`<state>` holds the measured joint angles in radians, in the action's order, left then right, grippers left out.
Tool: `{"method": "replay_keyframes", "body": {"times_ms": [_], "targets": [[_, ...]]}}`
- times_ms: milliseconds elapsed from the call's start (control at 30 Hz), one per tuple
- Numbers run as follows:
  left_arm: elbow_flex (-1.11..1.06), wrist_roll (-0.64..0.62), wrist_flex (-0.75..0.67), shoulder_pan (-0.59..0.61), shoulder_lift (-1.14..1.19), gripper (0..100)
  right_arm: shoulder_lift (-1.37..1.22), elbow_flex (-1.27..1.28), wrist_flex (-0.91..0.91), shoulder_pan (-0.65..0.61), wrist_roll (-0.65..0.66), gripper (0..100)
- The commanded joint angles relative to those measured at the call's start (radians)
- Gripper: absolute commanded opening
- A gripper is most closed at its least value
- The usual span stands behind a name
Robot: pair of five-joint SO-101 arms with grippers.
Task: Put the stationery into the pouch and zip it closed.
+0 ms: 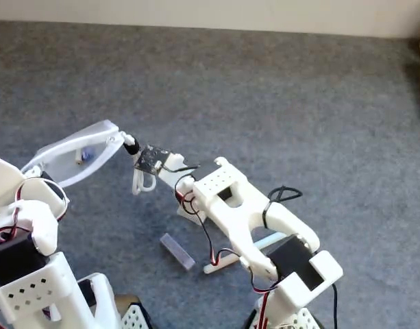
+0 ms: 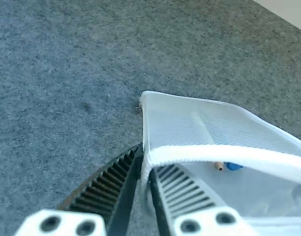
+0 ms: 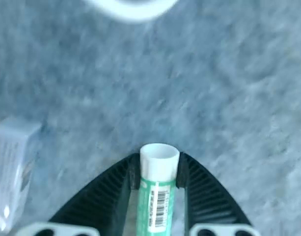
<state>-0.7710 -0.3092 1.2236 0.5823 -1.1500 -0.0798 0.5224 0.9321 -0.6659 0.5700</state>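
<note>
- Grey, carpet-like counter (image 1: 319, 103) under both arms, with a pale strip of wall (image 1: 264, 14) beyond its far edge.
- Pinches the white rim of the pouch (image 2: 204, 128) in the left end effector (image 2: 144, 162), jaws closed tight on the fabric, so the mesh hangs clear of the counter toward the right arm.
- Holds a blue item (image 2: 232, 166) and a pencil-like tip (image 2: 218, 166) inside the mesh.
- Has the right end effector around a green-labelled tube (image 3: 157, 201), jaws not yet closed on it, with the white cap poking just past the fingertips.
- Keeps the tube's long axis in line with the jaws, cap facing up toward the wrist camera and not into the pouch.
- Brings the right arm (image 1: 244, 205) in from the near edge, its wrist just beside the pouch end farthest from the left arm.
- Leaves a clear box (image 1: 177, 251) and a white pen (image 1: 220, 264) lying near the near edge, beneath that arm.
- Probably calls next for gripping and lifting the tube, then taking it toward the far-left, cap first over the rim and along the pouch's length. Risks catching the cap on the rim if the mouth sags.
</note>
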Motion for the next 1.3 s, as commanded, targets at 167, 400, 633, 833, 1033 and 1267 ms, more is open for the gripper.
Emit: {"method": "replay_keyframes", "body": {"times_ms": [167, 400, 633, 833, 1033, 1267], "targets": [[0.005, -0.002, -0.023, 0.012, 0.001, 1, 0.007, -0.045, 0.082, 0.016, 0.014, 11.6], [0.005, -0.002, -0.021, 0.012, 0.001, 1, 0.007, -0.038, 0.082, 0.016, 0.014, 11.5], [0.005, -0.002, -0.021, 0.012, 0.001, 1, 0.015, -0.041, 0.085, 0.001, 0.014, 1.2], [0.005, -0.002, -0.021, 0.012, 0.001, 1, 0.016, -0.044, 0.085, -0.001, 0.014, 0.5], [0.005, -0.002, -0.025, 0.012, 0.001, 1, 0.022, -0.070, 0.174, -0.002, 0.011, 0.5], [0.005, -0.003, -0.025, 0.007, 0.001, 1, 0.139, -0.151, 0.323, -0.002, 0.009, 0.5]]}}
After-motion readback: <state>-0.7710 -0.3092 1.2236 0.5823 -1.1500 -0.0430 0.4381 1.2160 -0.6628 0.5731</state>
